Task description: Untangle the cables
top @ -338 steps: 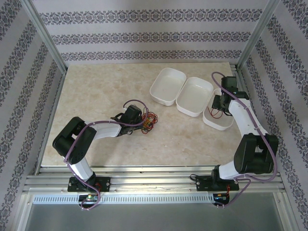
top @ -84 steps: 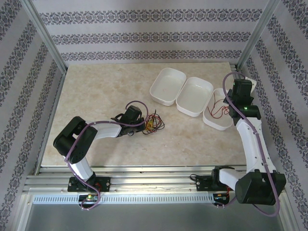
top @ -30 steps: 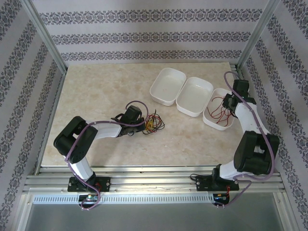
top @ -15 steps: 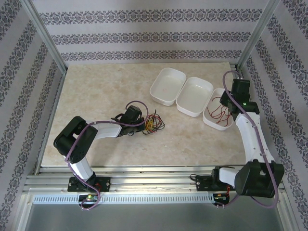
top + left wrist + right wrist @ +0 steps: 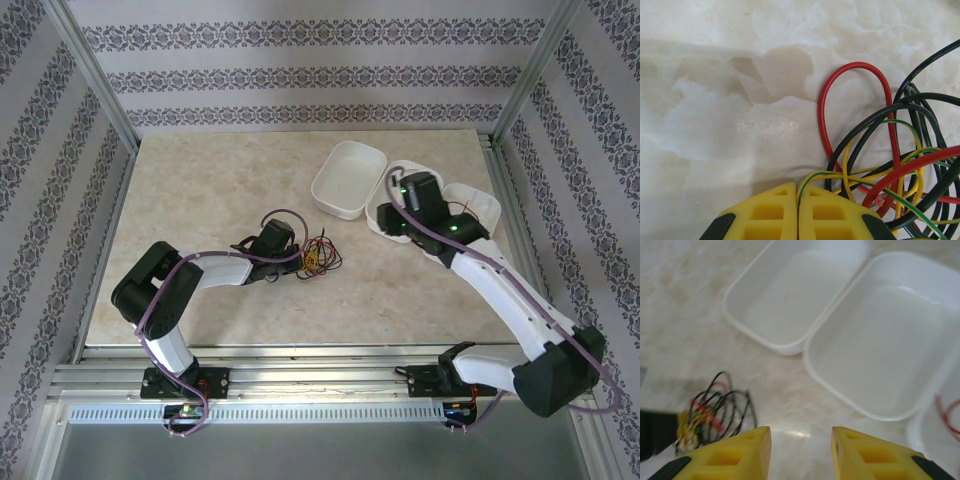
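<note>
Cables (image 5: 318,258) tangled mid-surface (image 5: 200,200); R gripper (image 5: 801,440) by the trays.
L gripper (image 5: 797,202): jaws pressed together, pinching the yellow cable. R gripper: jaws spread, nothing btwn them, over near rim of mid tray (image 5: 880,340). Red wire (image 5: 946,416) lies in right tray (image 5: 485,205), toward surface's far-right corner.

Glossy marbled tabletop (image 5: 715,100), smooth white plastic trays (image 5: 790,347), shiny plastic-coated cables (image 5: 822,107).

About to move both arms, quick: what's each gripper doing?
Left gripper: closed, apparently pinching the yellow cable.
Right gripper: open, empty.
</note>
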